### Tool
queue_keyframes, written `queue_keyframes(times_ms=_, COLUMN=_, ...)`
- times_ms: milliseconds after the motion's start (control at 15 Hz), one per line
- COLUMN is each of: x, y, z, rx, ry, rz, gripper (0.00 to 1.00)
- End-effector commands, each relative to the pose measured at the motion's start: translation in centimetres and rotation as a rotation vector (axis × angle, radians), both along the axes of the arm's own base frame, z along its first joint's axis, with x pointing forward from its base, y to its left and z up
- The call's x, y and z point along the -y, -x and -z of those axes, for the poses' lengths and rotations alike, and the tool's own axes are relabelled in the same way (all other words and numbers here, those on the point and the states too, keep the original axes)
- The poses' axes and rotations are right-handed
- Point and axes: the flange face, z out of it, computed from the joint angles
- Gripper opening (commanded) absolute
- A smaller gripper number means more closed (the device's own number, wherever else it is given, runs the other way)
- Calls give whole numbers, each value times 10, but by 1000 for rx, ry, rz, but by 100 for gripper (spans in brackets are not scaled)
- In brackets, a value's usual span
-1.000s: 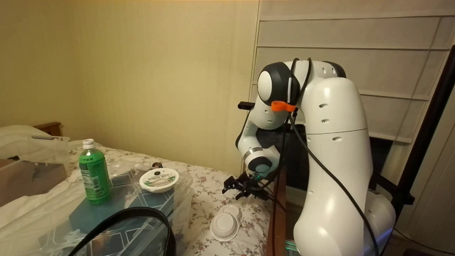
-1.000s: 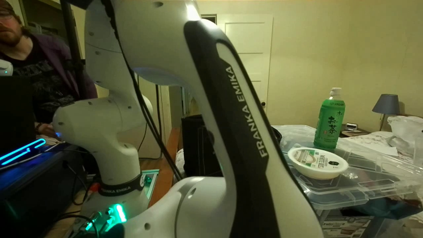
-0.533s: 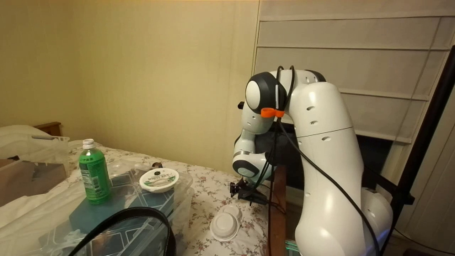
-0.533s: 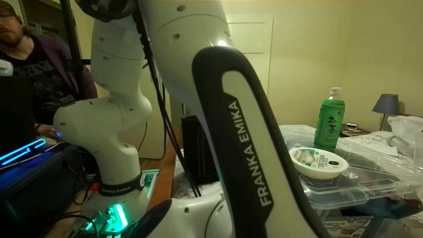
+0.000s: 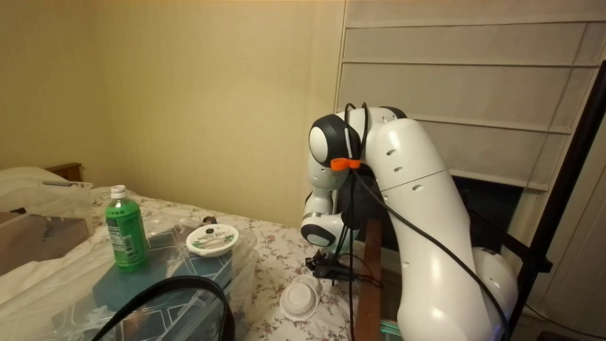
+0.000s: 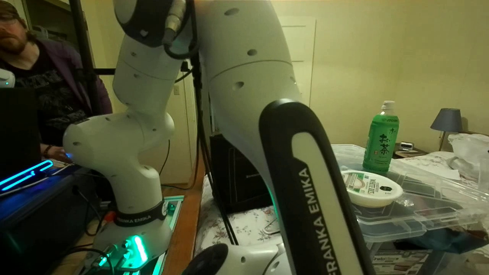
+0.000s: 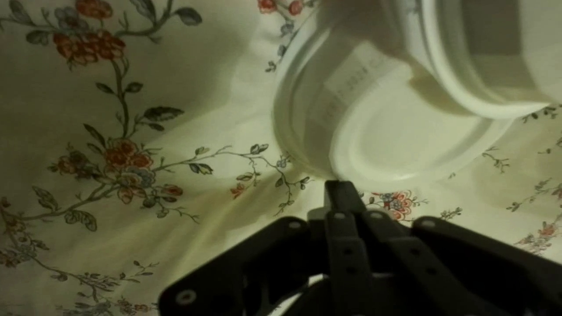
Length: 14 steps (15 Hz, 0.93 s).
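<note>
A white round plastic bowl [image 7: 395, 140] lies on the white floral bedsheet [image 7: 210, 118], at one o'clock from the black fingers [image 7: 344, 196] in the wrist view; closed and empty, these could shove its rim if drifting forward, dislodging another white plastic bowl [image 7: 491, 74] overlapping it at two o'clock.

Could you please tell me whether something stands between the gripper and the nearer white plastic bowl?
No, nothing visible stands between the shut gripper and the nearer white plastic bowl in the wrist view; a second bowl overlaps only its far side.
</note>
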Motion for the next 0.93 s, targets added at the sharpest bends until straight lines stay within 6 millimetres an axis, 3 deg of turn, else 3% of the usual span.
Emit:
queue_keyframes(times_ms=0, x=2, y=-10, z=10, rx=15, ry=17, rz=20, gripper=0)
queue_keyframes(times_ms=333, x=4, y=-27, z=20, rx=52, ry=16, rz=71, gripper=0)
queue_keyframes(times_ms=533, x=-7, y=-14, z=30, rx=-82, ry=15, rz=67, gripper=0)
queue_keyframes(times_ms=867, x=-52, y=10, z=41, rx=-221, ry=-145, rz=-57, gripper=0)
